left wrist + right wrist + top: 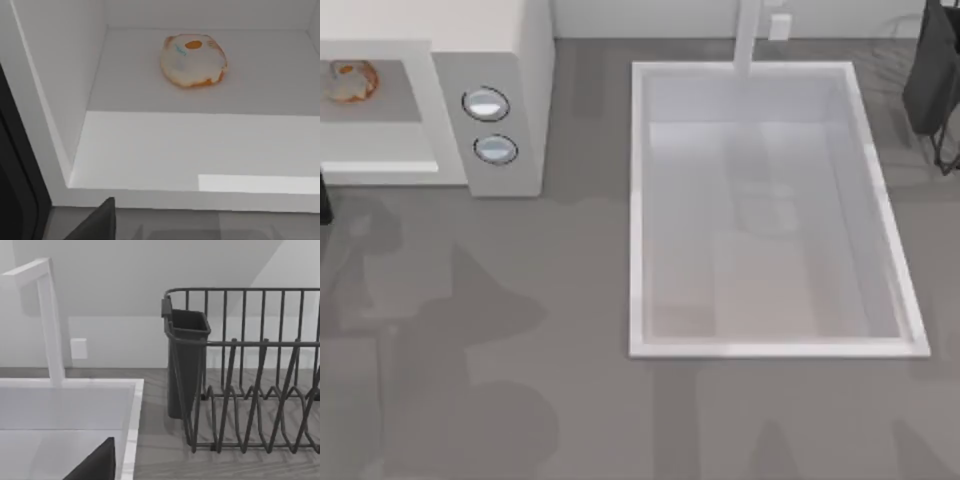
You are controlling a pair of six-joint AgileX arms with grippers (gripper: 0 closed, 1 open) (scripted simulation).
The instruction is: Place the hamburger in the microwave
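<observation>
My left gripper (100, 222) sits just outside the microwave (520, 90) mouth; can't tell how its fingers stand. Hamburger (194, 60) rests ahead, apart, deep on the cavity floor. Risk: pulling away carelessly, I clip the door frame beside me.

Tan-orange, white-patched hamburger (194, 60); off-white microwave (525, 40), white cavity

The hamburger (193, 60), a round tan-orange bun with pale whitish patches, lies flat on the white cavity floor of the microwave (520, 40), an off-white box at the worktop's far left with 2 silver-blue knobs.
</observation>
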